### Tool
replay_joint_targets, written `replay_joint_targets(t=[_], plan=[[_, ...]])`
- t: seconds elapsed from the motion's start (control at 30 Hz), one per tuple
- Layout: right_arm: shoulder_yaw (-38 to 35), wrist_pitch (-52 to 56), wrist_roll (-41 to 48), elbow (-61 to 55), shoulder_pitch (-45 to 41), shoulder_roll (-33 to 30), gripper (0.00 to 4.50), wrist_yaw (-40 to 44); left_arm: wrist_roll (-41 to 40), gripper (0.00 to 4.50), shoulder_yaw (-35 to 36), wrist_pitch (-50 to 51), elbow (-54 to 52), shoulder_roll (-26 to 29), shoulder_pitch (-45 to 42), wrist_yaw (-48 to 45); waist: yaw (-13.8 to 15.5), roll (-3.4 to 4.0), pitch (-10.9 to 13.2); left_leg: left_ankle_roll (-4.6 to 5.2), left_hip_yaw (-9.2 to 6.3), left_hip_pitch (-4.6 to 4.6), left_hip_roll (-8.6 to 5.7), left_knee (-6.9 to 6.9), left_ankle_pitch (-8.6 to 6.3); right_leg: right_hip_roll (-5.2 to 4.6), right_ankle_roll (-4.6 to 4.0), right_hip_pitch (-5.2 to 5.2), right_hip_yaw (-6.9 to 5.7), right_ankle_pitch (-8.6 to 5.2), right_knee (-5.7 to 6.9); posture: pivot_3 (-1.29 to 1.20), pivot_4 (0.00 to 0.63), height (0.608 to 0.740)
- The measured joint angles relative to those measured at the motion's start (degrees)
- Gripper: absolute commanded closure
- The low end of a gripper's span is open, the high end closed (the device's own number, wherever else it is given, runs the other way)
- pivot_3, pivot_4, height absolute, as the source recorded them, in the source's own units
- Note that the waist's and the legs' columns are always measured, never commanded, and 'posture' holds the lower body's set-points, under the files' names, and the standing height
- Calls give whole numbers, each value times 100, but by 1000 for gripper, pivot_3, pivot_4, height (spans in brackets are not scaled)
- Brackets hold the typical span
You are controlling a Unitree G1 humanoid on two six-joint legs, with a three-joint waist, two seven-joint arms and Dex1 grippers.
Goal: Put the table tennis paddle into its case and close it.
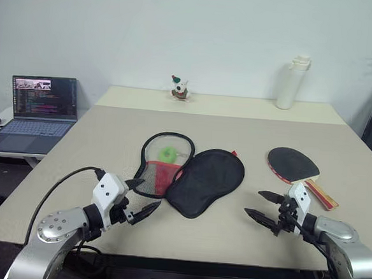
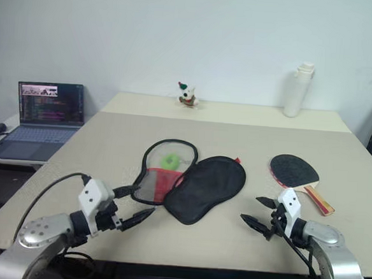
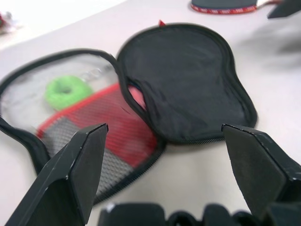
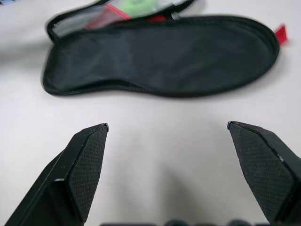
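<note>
The paddle (image 1: pixel 294 166) lies flat on the bench (image 1: pixel 109 140) to my right, black rubber blade up, red-and-tan wooden handle pointing toward my right arm (image 1: pixel 265 214), whose pincer hovers over bare bench between the case and the paddle with its fingers spread and nothing between them. My left pincer (image 1: pixel 143 198) is likewise spread and empty, hanging just off the near edge of the case (image 1: pixel 193 178). The case sits mid-bench, unzipped and laid open like a book: one half a soft, matte black fabric lobe shaped like the paddle, the other a mesh-lined half with a red pocket and a bright green ring (image 1: pixel 168 153) resting in it. A zip track runs round both rims. I judge that nothing of the task is done yet; the step in hand is the reach for the paddle. The next move calls for my right pincer to close on the thin handle, which lies flush on the bench and gives little to get under, so I would come in low. The fabric is limp and may slide or fold, so my left pincer should pin it.
</note>
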Motion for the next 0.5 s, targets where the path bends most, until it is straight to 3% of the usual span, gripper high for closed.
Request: replay_joint_targets(t=[0.5], plan=[[-378,1290,710,-958,-11,-126,32,-642,17,259,-284,-449,1162,-224,-1072,-556,2,-3,-2,0,-1,-1,-2,2,1,1,2,1,-2,0,0,0,150,740]])
